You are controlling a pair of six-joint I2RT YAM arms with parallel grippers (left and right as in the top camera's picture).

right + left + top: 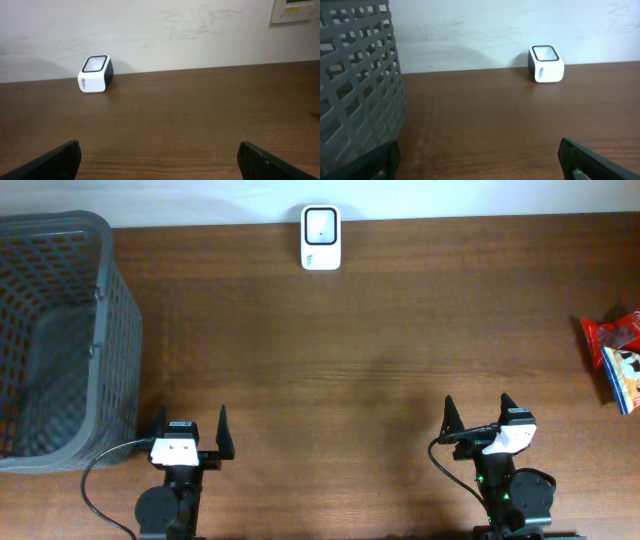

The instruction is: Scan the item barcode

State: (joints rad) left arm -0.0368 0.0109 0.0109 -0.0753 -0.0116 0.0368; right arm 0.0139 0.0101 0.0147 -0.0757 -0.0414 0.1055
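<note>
Overhead alone shows the snack packet (pixel 617 358) at the right edge of the desk (pixel 350 360), well apart from the white scanner (pixel 321 238). Wrist views miss it, catching the scanner; left pincer (pixel 191 416) and right pincer (pixel 478 405) gape wide, empty.

The table (pixel 350 360) was seen from straight above, and from both wrists low, facing the wall (pixel 150 30). The white scanner (pixel 321 238), maybe far off, was shared.

The wooden bench (pixel 350 330) carries a grey basket (pixel 120 330) at its left edge, a white scanner (pixel 321 238) at the far edge, a snack packet (pixel 620 360) at the right edge
</note>
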